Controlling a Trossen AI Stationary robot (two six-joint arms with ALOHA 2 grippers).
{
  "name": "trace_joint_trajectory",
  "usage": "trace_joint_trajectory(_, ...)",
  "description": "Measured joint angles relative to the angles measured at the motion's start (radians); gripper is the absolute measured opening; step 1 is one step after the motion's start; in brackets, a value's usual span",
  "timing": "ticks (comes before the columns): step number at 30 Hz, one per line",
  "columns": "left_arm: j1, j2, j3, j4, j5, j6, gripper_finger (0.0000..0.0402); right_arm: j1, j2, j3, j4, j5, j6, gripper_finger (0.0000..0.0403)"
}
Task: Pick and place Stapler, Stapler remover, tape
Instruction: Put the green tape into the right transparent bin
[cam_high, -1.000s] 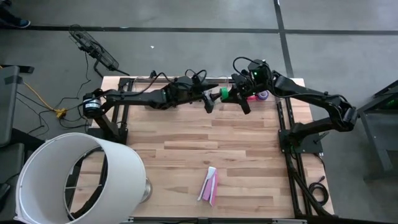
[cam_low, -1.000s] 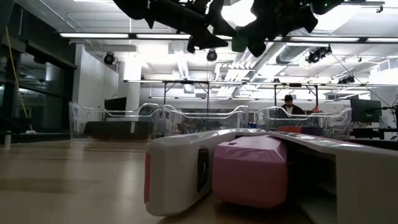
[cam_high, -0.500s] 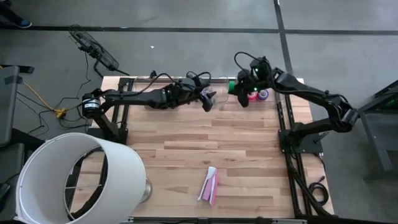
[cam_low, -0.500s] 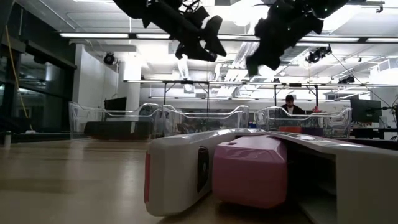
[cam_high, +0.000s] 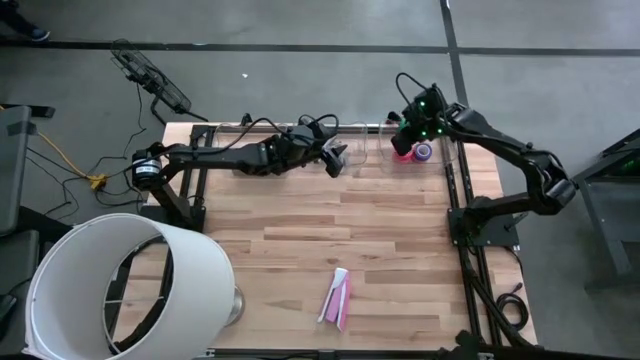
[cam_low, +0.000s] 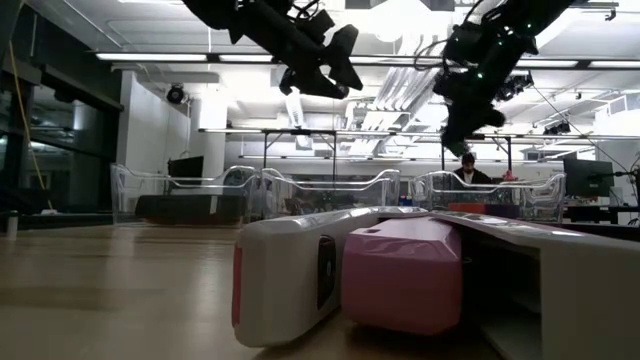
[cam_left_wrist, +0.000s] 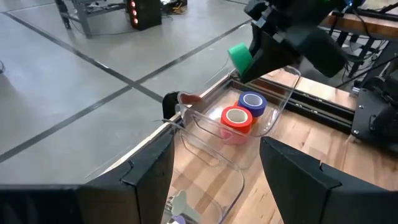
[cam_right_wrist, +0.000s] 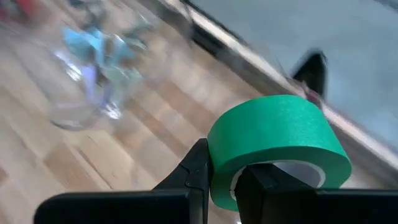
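My right gripper (cam_right_wrist: 227, 165) is shut on the green tape roll (cam_right_wrist: 277, 143) and hangs over a clear bin (cam_left_wrist: 273, 121) at the table's far right. In the left wrist view the green roll (cam_left_wrist: 239, 57) is above the red-orange roll (cam_left_wrist: 236, 118) and the purple roll (cam_left_wrist: 252, 102), which lie flat in that bin. My left gripper (cam_high: 335, 160) is open, raised over the far middle of the table. A pink and white stapler (cam_high: 337, 298) lies on the boards near the front edge. No stapler remover can be made out. My right gripper holds the green roll by its wall (cam_right_wrist: 230, 155), pinched with one finger (cam_right_wrist: 198, 168) outside the ring and the other (cam_right_wrist: 261, 180) inside the hole. The fingers slant down from above. The roll is lifted clear, above the bin.
A large white cylinder (cam_high: 130, 290) lies at the table's near left corner. More clear bins (cam_low: 320, 190) line the far edge. The stapler (cam_low: 400, 275) fills the near part of the low view. The wooden top between stapler and bins is bare.
My right gripper has carried the green roll away from my left gripper, toward the table's right and far edge, and now hangs over the bin with the red-orange and purple rolls. My left arm has stayed at the far middle.
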Motion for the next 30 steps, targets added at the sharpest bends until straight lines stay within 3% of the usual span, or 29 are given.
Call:
trace_joint_trajectory(5, 0.0, 0.0, 0.0, 0.0, -0.001, -0.001, 0.0234, -0.034, 0.037, 0.052, -0.124, 0.057, -0.006, 0.0036)
trace_joint_trajectory(14, 0.0, 0.0, 0.0, -0.005, 0.0, -0.001, 0.0234, -0.081, 0.246, 0.176, -0.403, 0.078, -0.06, 0.0036)
trace_joint_trajectory(23, 0.0, 0.0, 0.001, -0.008, 0.052, -0.003, 0.0234, -0.083, 0.34, 0.188, -0.433, 0.013, -0.07, 0.0036)
trace_joint_trajectory(30, 0.0, 0.0, 0.001, -0.019, 0.054, -0.003, 0.0234, -0.084, 0.399, 0.188, -0.435, 0.068, -0.051, 0.0036)
